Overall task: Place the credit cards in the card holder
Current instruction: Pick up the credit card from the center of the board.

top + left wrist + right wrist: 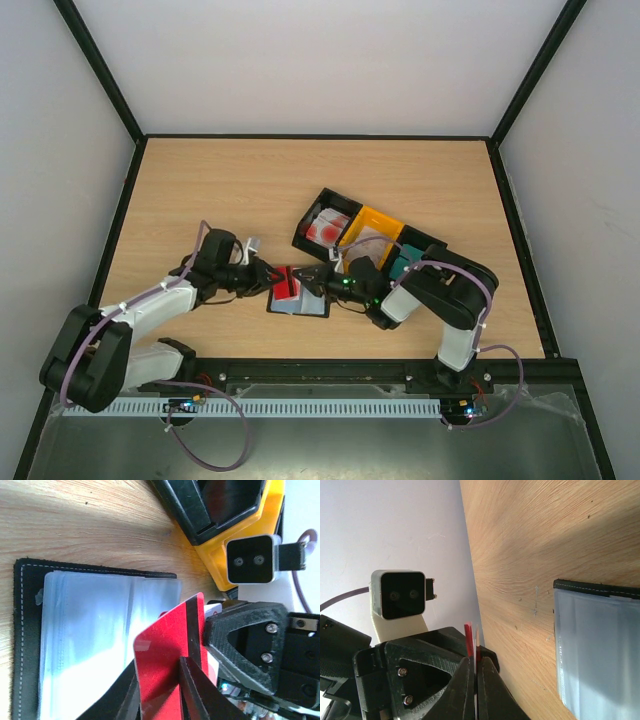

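The black card holder lies open on the table, with its greyish clear slots facing up. It also shows in the right wrist view. My left gripper is closing on a red credit card with a dark stripe, held upright over the holder's right part. My right gripper faces it from the right and is shut on thin card edges, one red and one white. The two grippers meet tip to tip at the card.
Three joined bins stand behind the right arm. A black bin holds red-and-white cards, a yellow bin holds pale cards, and a black bin holds teal cards. The yellow bin's corner is close behind the held card.
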`<move>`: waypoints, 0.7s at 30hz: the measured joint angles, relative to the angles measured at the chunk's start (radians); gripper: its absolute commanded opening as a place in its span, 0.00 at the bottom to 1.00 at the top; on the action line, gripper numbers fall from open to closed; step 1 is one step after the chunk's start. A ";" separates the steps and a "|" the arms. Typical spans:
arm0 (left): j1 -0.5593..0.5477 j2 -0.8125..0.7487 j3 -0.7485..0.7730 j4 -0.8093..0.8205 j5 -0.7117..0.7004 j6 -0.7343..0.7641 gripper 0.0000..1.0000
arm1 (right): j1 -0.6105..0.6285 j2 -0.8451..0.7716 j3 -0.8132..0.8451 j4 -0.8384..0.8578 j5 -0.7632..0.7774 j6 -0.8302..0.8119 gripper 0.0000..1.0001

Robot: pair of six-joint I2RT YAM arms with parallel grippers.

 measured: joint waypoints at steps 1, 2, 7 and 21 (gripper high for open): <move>0.007 0.000 0.000 0.006 0.006 0.002 0.15 | -0.003 -0.003 -0.004 0.001 0.000 0.000 0.02; 0.013 0.000 0.000 0.010 0.014 0.004 0.14 | -0.006 -0.006 -0.008 0.001 0.000 0.000 0.02; 0.029 -0.005 0.000 0.014 0.035 0.008 0.11 | -0.015 -0.019 -0.035 0.002 0.000 0.000 0.02; 0.083 -0.038 0.021 -0.144 -0.020 0.096 0.03 | -0.054 -0.180 -0.069 -0.117 0.026 -0.090 0.02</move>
